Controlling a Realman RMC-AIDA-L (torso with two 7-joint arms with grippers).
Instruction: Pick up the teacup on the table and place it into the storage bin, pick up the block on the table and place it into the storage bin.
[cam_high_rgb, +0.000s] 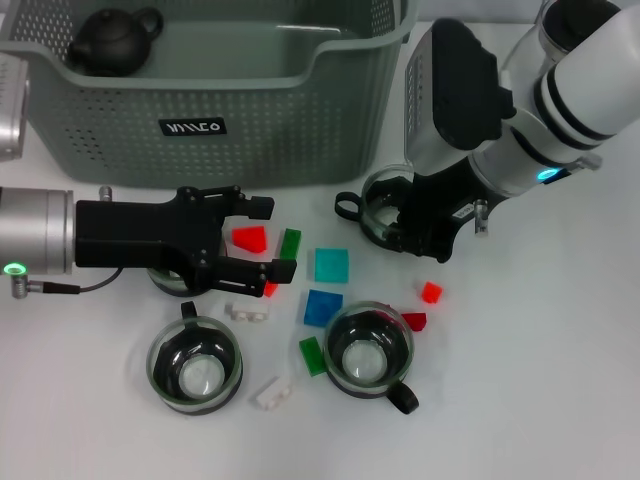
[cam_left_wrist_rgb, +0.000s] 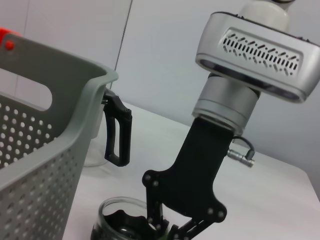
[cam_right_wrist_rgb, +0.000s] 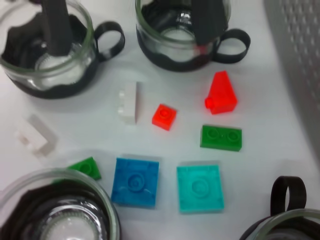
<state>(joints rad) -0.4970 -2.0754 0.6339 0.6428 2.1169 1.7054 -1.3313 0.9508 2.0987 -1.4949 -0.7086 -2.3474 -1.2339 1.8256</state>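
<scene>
Our right gripper (cam_high_rgb: 425, 235) reaches down on the teacup (cam_high_rgb: 385, 205) beside the storage bin (cam_high_rgb: 300, 120); we cannot tell its grip, so the slippery cup may tip. Our left gripper (cam_high_rgb: 262, 240) hangs spread apart over the blocks (cam_high_rgb: 250, 239).

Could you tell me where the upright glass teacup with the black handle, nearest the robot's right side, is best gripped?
Grip the glass teacup by its rim wall, from above. It stands upright and open-topped, so one finger can drop inside, away from the black handle at its near right.
</scene>
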